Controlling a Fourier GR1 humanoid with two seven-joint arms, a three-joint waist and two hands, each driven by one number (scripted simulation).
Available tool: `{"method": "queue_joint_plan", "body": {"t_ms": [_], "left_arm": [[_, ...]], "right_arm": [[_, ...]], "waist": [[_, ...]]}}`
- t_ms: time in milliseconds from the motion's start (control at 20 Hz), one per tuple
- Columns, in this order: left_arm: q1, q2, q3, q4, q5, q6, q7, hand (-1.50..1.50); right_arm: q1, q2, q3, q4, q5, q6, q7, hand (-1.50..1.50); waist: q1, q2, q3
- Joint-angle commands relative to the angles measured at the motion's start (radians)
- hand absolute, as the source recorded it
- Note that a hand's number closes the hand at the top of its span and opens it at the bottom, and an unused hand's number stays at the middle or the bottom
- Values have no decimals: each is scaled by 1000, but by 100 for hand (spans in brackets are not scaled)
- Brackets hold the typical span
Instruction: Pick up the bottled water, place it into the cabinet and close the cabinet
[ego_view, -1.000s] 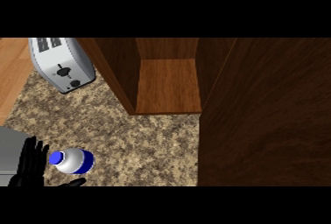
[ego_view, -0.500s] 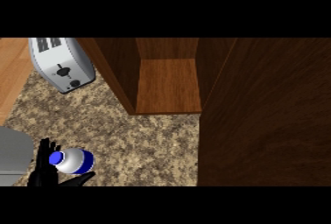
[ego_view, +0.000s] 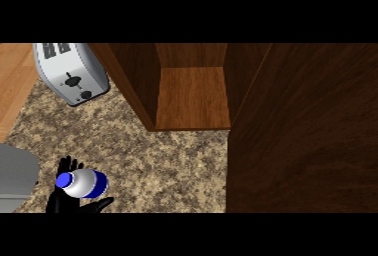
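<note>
Bottled water (ego_view: 83, 183) sits against our left robot hand (ego_view: 68, 202), fingers not yet curled round it | cabinet (ego_view: 190, 97) open, up-right of hand | risk: bottle clips the cabinet wall when we swing across

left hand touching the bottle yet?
Touching. In the head view the left hand sits right against the bottle, fingers showing past its left side and thumb below it, with no counter visible between them.
</note>
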Motion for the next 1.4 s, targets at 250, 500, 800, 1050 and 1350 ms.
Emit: {"method": "queue_joint_plan", "body": {"t_ms": [250,500,800,1050,1350], "left_arm": [[-131,-6,71,201,82,-175,-89,150],[-127,-27,61,218,101,-265,-107,150],[-63,-37,41,101,57,-220,-203,150],[-251,47,48,235,39,-250,-107,150],[-255,86,6,147,5,-257,-57,150]], "right_arm": [[24,-33,-66,-151,-171,-44,67,-150],[79,-12,-35,-221,-151,-46,69,-150],[98,4,-98,-132,-133,29,-7,-150],[98,-18,-66,-188,-169,-6,37,-150],[111,-4,-93,-185,-143,2,12,-150]], "waist": [[8,1,1],[5,-2,1],[13,-5,4],[-1,-1,2],[12,-5,4]]}}
